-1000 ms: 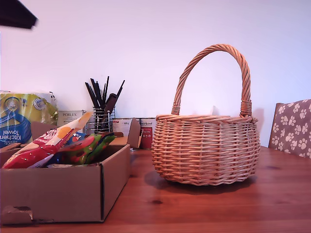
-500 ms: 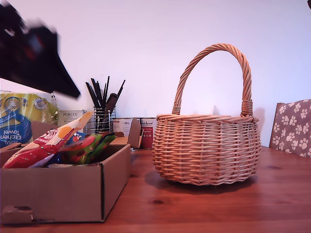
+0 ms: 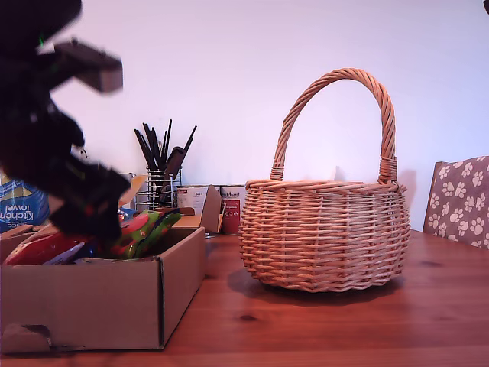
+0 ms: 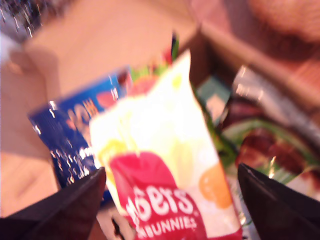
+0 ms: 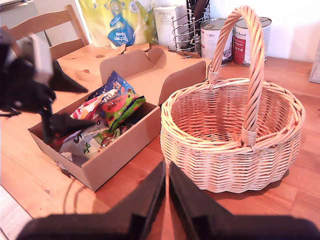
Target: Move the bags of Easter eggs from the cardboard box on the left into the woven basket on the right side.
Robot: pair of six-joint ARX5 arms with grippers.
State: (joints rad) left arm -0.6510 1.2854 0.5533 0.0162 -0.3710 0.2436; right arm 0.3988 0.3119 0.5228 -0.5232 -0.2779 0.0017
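Observation:
The cardboard box (image 3: 84,302) stands at the exterior view's left, holding several bags of Easter eggs (image 5: 107,107). My first gripper (image 4: 170,200) hangs open over the box, its fingers either side of the red and cream "Mini Bunnies" bag (image 4: 160,165). A blue bag (image 4: 70,135) and a green bag (image 4: 260,145) lie beside it. In the exterior view the first arm (image 3: 69,176) covers most of that red bag (image 3: 38,248). The woven basket (image 3: 325,237) stands to the exterior view's right of the box, with nothing showing inside. My second gripper (image 5: 167,200) is shut and holds nothing, high above the table.
Behind the box are a yellow and blue kitchen towel pack (image 3: 19,202), a black wire utensil holder (image 3: 159,187) and tins (image 3: 229,206). A paw-print chair back (image 3: 458,200) stands at the exterior view's right edge. A wooden chair (image 5: 45,25) stands by the table.
The first arm has come down from the exterior view's upper left onto the box and now hides most of the red and cream bag. Basket and box have not moved.

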